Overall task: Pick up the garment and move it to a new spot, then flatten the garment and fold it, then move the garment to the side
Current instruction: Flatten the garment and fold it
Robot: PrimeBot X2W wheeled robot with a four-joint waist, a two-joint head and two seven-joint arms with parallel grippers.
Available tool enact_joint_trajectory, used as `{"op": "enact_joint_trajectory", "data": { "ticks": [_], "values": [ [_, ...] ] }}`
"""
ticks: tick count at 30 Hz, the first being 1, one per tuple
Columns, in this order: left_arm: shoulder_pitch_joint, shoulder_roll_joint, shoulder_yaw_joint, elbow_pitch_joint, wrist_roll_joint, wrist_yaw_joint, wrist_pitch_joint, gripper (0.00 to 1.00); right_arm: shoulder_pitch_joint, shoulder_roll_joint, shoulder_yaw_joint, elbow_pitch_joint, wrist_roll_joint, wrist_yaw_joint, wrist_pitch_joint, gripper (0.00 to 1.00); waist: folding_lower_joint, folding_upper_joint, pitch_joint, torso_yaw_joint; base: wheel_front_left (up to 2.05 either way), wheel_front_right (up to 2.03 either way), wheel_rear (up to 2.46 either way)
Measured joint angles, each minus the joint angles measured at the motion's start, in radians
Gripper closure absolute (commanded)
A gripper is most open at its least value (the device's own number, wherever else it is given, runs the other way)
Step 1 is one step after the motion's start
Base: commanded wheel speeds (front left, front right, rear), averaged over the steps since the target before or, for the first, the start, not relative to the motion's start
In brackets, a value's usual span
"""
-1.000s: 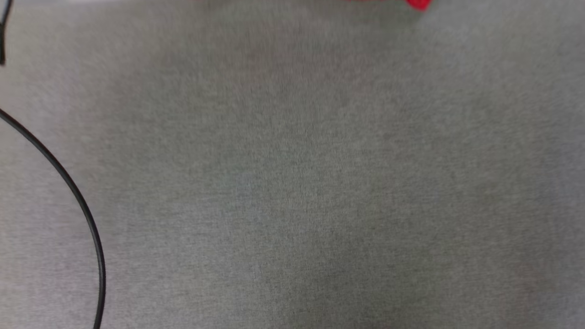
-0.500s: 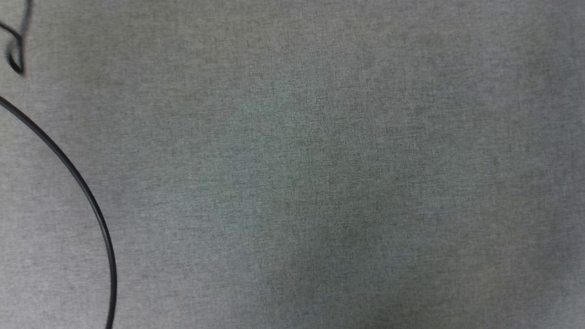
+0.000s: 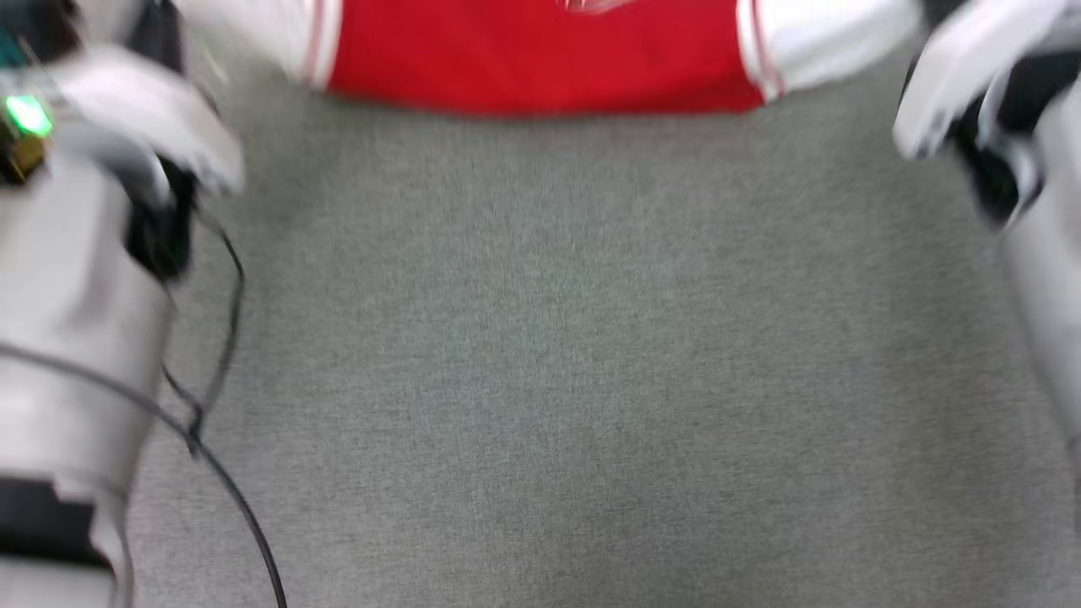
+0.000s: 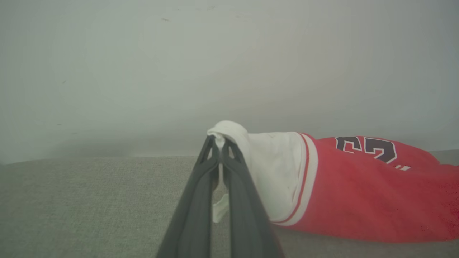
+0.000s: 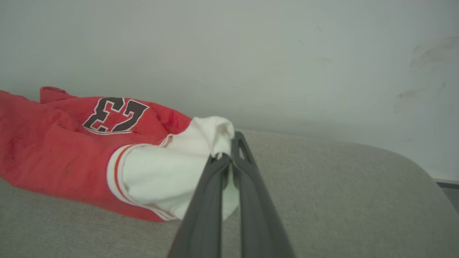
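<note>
1. left gripper (image 4: pixel 219 143): fingers pressed together, pinching the tip of a white sleeve (image 4: pixel 276 168) of the shirt (image 4: pixel 358 200). A fold of white cloth pokes out past the fingertips, and a scrap hangs down between the fingers.
2. right gripper (image 5: pixel 226 154): same state, clamped on the other white sleeve (image 5: pixel 161 175), with cloth bunched over the fingertips.
3. The shirt spans between the two grippers, its red body on each gripper's inner side. The sleeves are raised at the pinch points. The red body sags onto the grey cloth surface (image 4: pixel 89 200).
4. The "23" print (image 5: pixel 114 114) faces up and reads upside down from both wrists. It sits further out than the fingertips.
5. The striped trim (image 4: pixel 304 179) joins sleeve to body, near the left fingers.
6. A pale wall (image 4: pixel 215 53) stands beyond both grippers.
7. Head view is blurred. The red hem lies ahead, between the left forearm (image 3: pixel 67 321) and the right forearm (image 3: pixel 1047 295). A black cable (image 3: pixel 228 490) lies just beside the left forearm. Cannot tell the finger state from there.
</note>
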Motion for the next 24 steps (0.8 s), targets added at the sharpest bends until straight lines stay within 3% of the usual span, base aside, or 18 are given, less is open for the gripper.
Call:
{"op": "enact_joint_trajectory", "data": {
  "ticks": [13,24],
  "values": [
    [0.700,0.002,0.121,-0.393,0.023,0.104,-0.002,1.00,0.526,-0.048,0.037,-0.150,0.161,0.000,-0.052,1.00,-0.0004,0.0000,-0.246,-0.013,0.00,0.00,0.00],
    [1.164,0.008,0.139,-0.674,-0.007,0.239,0.041,1.00,1.009,-0.018,-0.122,-0.345,0.179,0.000,-0.059,1.00,-0.0005,0.0000,-0.401,0.001,0.00,0.00,0.00]
  ]
}}
